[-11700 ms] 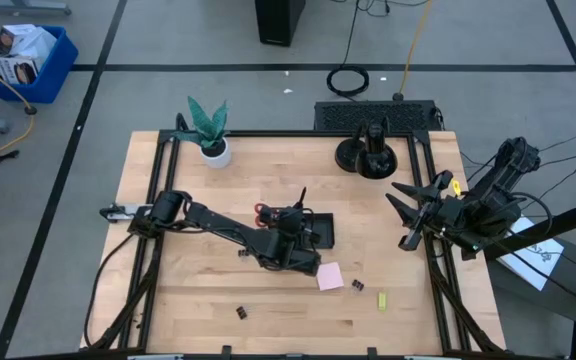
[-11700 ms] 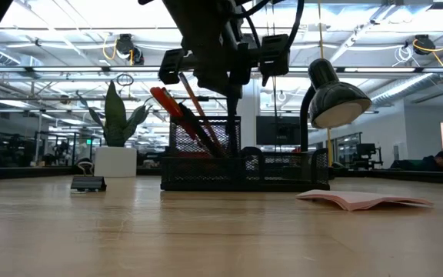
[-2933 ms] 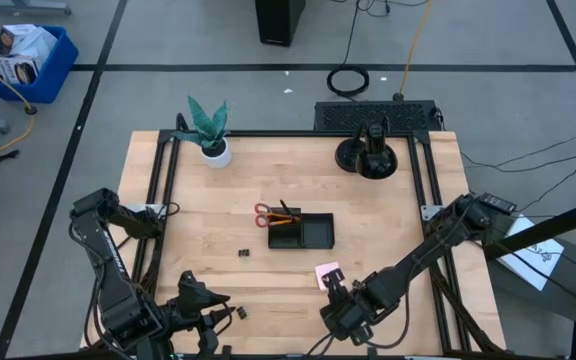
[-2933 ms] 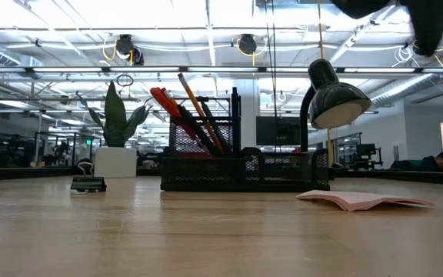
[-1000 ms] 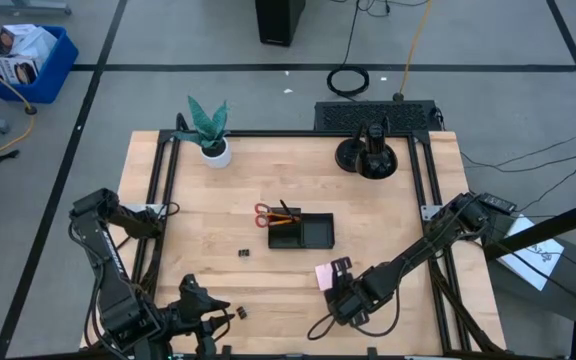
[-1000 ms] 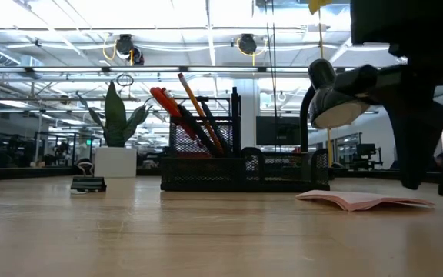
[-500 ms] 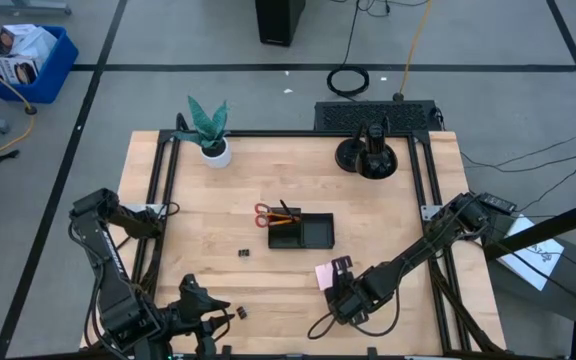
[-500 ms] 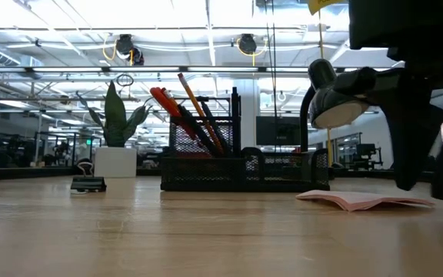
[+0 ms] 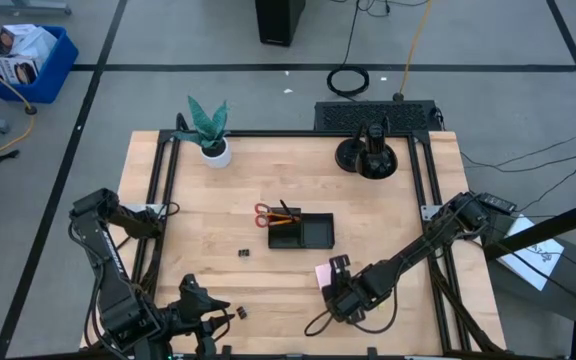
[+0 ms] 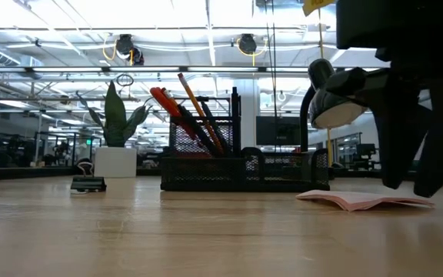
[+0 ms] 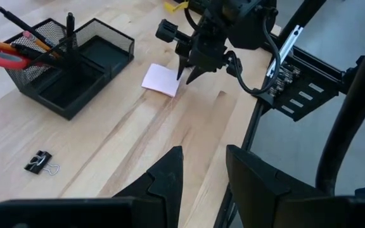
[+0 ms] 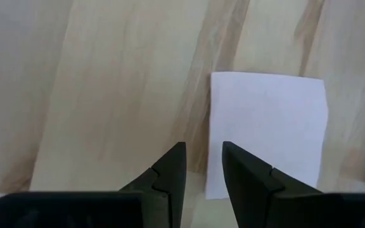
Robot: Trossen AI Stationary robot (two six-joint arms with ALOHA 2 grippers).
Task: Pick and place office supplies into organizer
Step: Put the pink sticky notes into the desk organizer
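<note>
Right gripper (image 9: 339,270) shifted slightly over last second, now poised above near edge of pink sticky-note pad (image 12: 268,130); fingers parted narrowly, nothing held. Pad lies flat on table (image 9: 408,230), just beyond fingertips, between gripper and organizer (image 9: 301,231). Left gripper (image 11: 200,171) parked at near left corner, slightly open, empty. Open wood around pad.

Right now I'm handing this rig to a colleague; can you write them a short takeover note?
Right pincer: open, empty, fingertips hovering at the edge of the pink sticky-note pad lying flat on the table.
Left pincer: open, empty, parked at the table's front left corner.
Done: scissors and pencils stand in the organizer.
Left: the sticky-note pad, plus a binder clip left of the organizer and another near the front edge.
</note>
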